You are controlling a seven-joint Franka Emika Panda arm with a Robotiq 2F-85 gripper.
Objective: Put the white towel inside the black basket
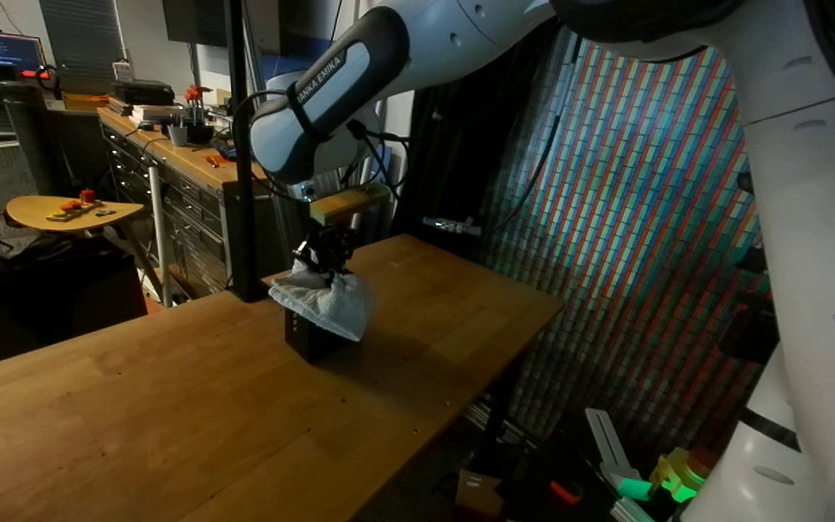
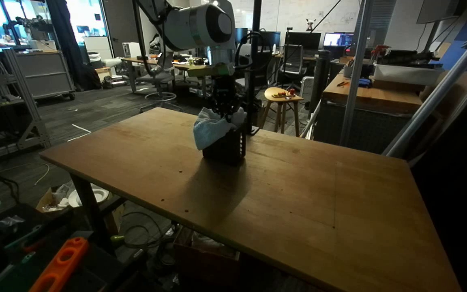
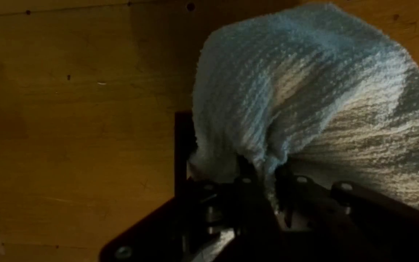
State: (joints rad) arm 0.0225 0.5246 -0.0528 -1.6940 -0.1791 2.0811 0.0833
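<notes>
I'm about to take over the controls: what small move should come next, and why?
Probably a slight lift before any release: the tool pinches the white towel over the black basket, but in both exterior views part of the towel hangs outside the basket's wall, so letting go here might leave it draped there.

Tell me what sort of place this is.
Probably a robotics lab or workshop: it has a robot arm, a drawer-fronted workbench and, further back, computer monitors.
</notes>
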